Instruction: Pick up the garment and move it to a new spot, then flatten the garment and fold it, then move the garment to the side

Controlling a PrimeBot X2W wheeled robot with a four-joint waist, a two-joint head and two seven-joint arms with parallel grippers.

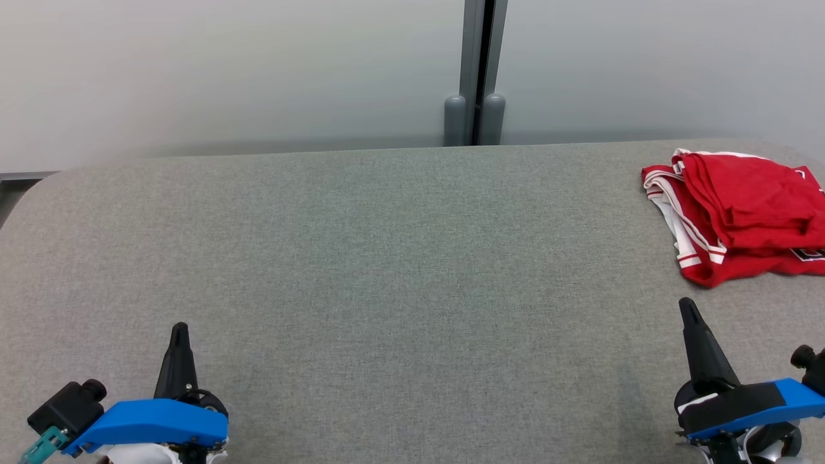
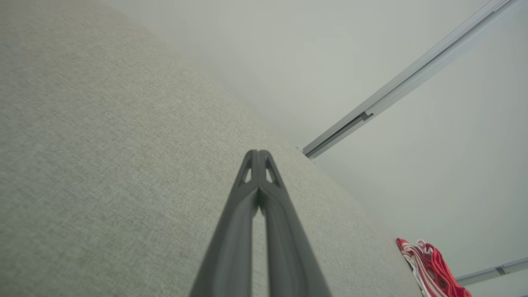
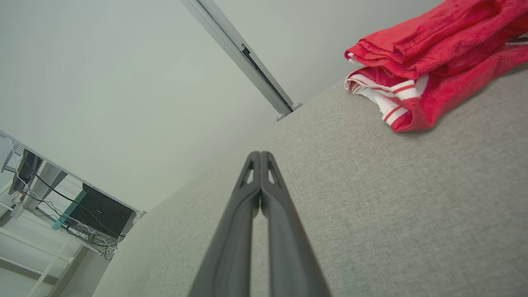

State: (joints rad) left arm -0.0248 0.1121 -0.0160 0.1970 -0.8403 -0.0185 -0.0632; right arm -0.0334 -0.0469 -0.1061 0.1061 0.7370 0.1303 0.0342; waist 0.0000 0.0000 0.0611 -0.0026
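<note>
**Q:** Can any writing be read?
**A:** None. A small black-and-white patch (image 1: 809, 253) lies on the garment (image 1: 741, 206) at the frame's edge, but its marks are too small to read.

**Q:** Where is the garment?
**A:** It lies folded on the desk (image 1: 387, 258), red with white striped trim. It is just ahead of the right tool (image 1: 687, 304) and slightly to its right, not touching it. It is well apart from the left tool (image 1: 180, 327), far off to that tool's right.

**Q:** What state are the tools in?
**A:** On both, the fingers are pressed together and hold nothing.

**Q:** How do the views differ?
**A:** The right wrist view gives the stacked folds and trim up close. Past the desk's edge it takes in a dark box (image 3: 101, 210) with trailing cables (image 3: 53, 194). In the left wrist view the garment is small, at the desk's far end.

**Q:** What are the surface and room like?
**A:** The desk is covered in grey woven fabric and has rounded corners. Behind it stand pale wall panels (image 1: 225, 64), joined at a grey post (image 1: 475, 71).
</note>
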